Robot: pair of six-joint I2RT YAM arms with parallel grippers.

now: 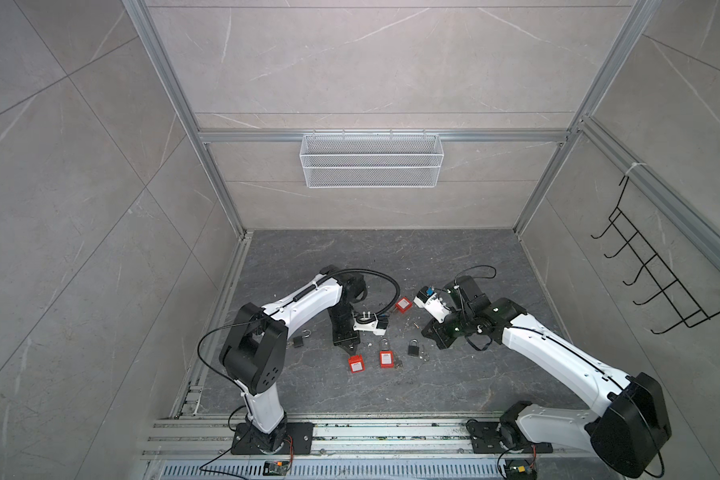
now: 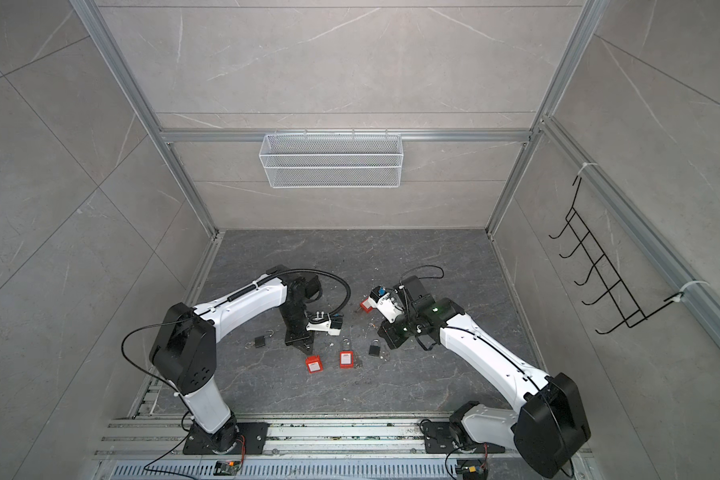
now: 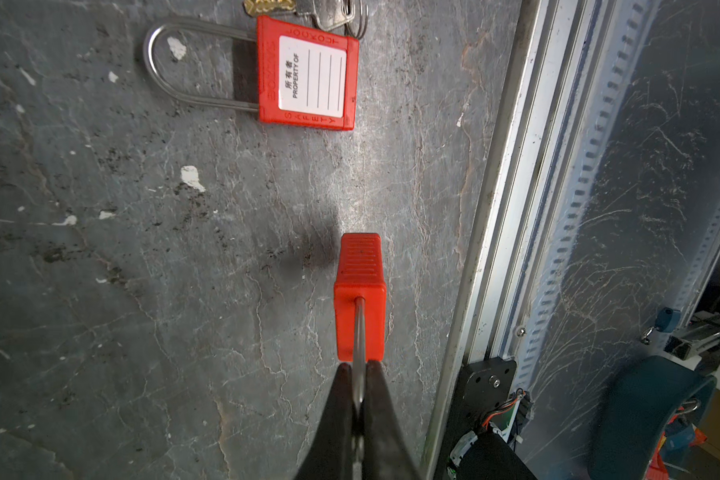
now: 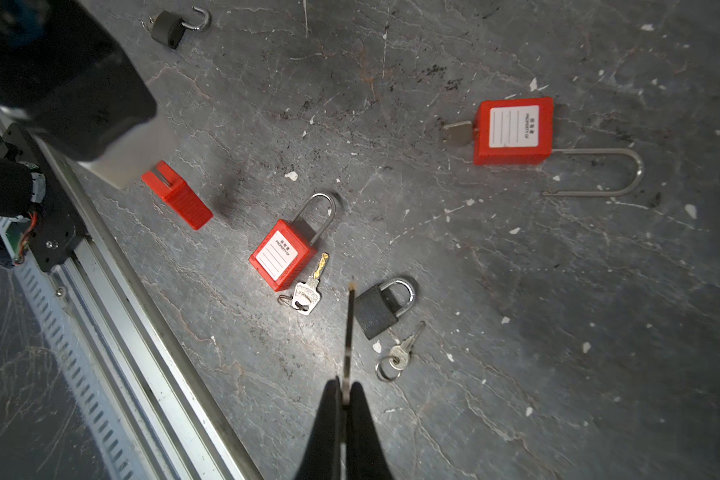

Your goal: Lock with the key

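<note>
Left end effector was clamped on the steel shackle of a ribbed red padlock, hanging body-down over the tabletop. Right end effector pinched a thin key edge-on, blade sticking forward.

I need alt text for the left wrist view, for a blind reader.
The left pincer is shut on the shackle of a red padlock over a grey table. A second red padlock with a white label lies flat, keys at its base.
</note>
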